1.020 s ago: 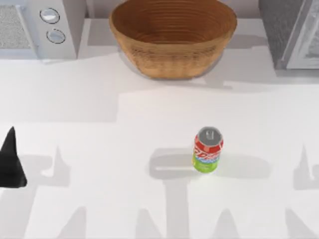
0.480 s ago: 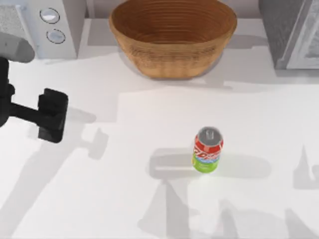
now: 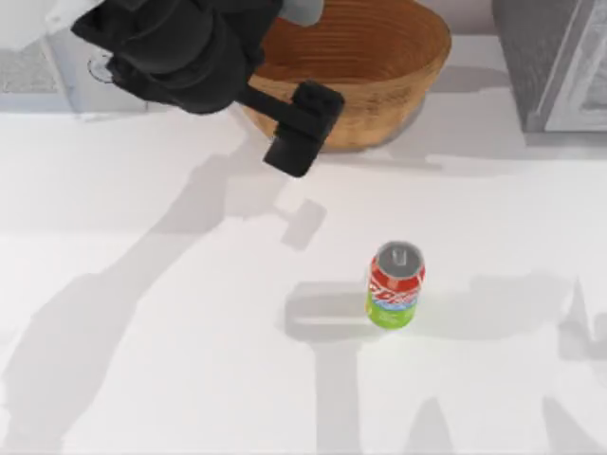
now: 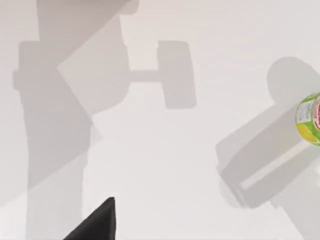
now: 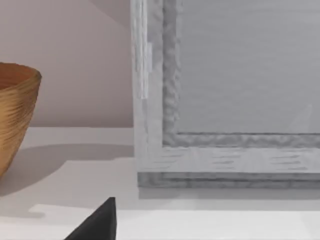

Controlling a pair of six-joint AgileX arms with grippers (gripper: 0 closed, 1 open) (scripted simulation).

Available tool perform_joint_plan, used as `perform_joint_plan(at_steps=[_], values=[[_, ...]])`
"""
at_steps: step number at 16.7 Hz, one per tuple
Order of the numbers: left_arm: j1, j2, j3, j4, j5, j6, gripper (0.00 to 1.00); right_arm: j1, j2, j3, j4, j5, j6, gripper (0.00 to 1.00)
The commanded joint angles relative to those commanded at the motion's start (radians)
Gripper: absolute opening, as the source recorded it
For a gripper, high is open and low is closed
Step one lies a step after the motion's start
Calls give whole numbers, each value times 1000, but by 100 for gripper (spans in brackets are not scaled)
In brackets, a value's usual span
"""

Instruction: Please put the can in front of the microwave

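My left gripper (image 3: 180,47) is matt black. The can (image 3: 395,284) looks glossy metal, the basket (image 3: 379,71) rough woven wicker, the table (image 3: 142,379) smooth matt white.

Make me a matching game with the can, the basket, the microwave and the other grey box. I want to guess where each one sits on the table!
Things:
1. can
2. basket
3. microwave
4. darker grey appliance

Places, by the top view:
A. far left corner, partly behind the left arm
B. far right corner
C. standing upright on the open table, right of the middle
D. middle of the far edge

Pairs: 1-C, 2-D, 3-A, 4-B
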Motion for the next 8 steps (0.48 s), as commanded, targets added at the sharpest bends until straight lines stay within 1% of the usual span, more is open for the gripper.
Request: perform_joint_plan(at_steps=[4,8], values=[[-115,347,353,-209,3,-24,100,0,0,0,0,0,0,100],[-201,619,619,-372,5,-45,100,0,0,0,0,0,0,100]])
